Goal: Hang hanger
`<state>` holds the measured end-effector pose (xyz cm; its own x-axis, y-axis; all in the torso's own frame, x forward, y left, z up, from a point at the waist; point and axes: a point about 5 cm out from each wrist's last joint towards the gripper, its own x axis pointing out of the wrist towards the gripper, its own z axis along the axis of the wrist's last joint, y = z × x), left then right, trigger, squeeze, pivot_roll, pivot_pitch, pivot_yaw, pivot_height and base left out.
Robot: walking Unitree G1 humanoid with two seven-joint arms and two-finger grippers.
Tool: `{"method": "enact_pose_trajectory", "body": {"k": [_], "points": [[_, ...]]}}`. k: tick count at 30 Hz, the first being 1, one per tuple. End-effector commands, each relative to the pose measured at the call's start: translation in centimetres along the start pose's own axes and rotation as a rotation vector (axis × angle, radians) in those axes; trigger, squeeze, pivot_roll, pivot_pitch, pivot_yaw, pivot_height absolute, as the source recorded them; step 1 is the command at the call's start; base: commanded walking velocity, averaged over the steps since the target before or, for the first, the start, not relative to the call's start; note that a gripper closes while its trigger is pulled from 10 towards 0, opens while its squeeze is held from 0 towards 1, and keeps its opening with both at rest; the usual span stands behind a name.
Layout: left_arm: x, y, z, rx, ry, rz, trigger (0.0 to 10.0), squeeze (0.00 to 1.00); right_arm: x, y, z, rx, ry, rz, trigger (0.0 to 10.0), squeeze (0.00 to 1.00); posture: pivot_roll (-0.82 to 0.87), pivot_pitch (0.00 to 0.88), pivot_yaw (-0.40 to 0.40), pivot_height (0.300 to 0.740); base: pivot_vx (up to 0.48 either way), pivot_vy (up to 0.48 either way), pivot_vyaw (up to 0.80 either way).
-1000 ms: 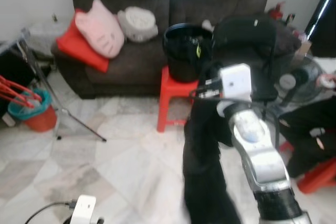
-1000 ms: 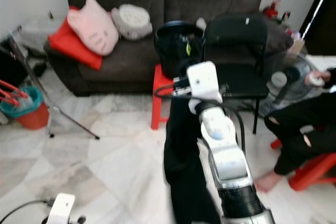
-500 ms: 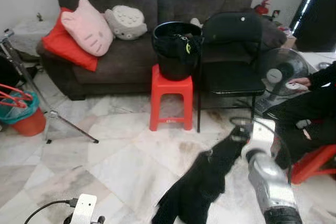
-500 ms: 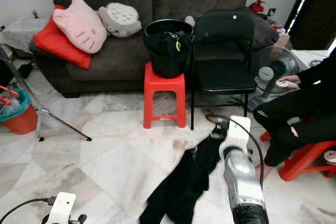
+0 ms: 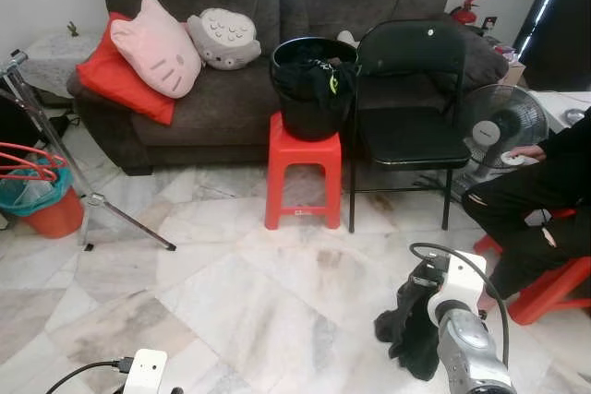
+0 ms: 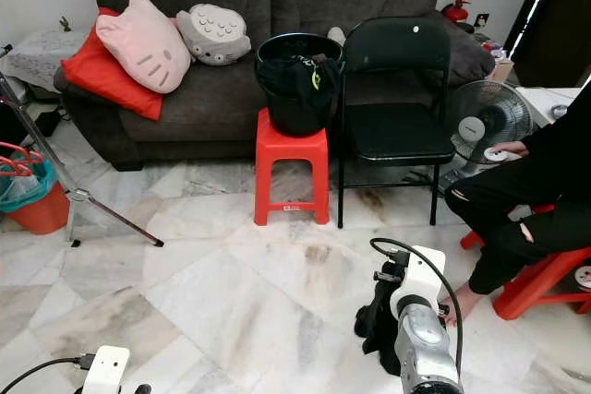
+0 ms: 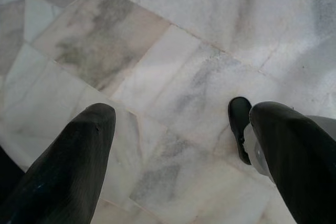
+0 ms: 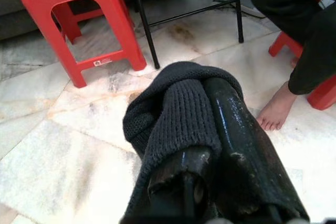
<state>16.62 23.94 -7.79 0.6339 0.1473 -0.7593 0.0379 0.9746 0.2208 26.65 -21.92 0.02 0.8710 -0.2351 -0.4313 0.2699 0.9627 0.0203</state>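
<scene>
the right gripper point(image 8: 210, 145) hangs low over the marble floor point(image 5: 231, 302), arm bent downward, jaws clamped on a black knitted garment point(image 5: 411, 325) bunched around its fingers. the left gripper point(image 7: 178, 145) points down at the tiles, jaws wide. red hangers point(image 5: 28, 159) hang above an orange bucket point(image 5: 51, 209) at the floor's left edge. a seated person's leg point(image 5: 522, 228) is near the right arm.

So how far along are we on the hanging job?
Early. The right pincer is shut on a black knitted garment, held low over the marble floor. The left pincer is open and holds nothing. Red hangers sit untouched over the basket at far left; fitting and hanging remain.
</scene>
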Motion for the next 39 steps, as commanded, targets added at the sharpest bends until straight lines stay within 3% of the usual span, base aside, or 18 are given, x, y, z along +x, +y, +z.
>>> {"method": "enact_pose_trajectory", "body": {"k": [1, 39], "points": [[-0.3, 0.2, -0.8, -0.023, 0.012, 0.004, 10.0, 0.0, 0.1, 0.0, 0.2, -0.022, -0.032, -0.007, 10.0, 0.0, 0.06, 0.0, -0.015, 0.74, 0.0, 0.0, 0.8], [-0.6, 0.1, -1.7, -0.033, 0.03, 0.023, 10.0, 0.0, 0.4, -1.3, 1.2, -0.083, -0.121, -0.029, 10.0, 0.0, 0.07, 0.0, -0.025, 0.74, 0.0, 0.0, 0.8]]}}
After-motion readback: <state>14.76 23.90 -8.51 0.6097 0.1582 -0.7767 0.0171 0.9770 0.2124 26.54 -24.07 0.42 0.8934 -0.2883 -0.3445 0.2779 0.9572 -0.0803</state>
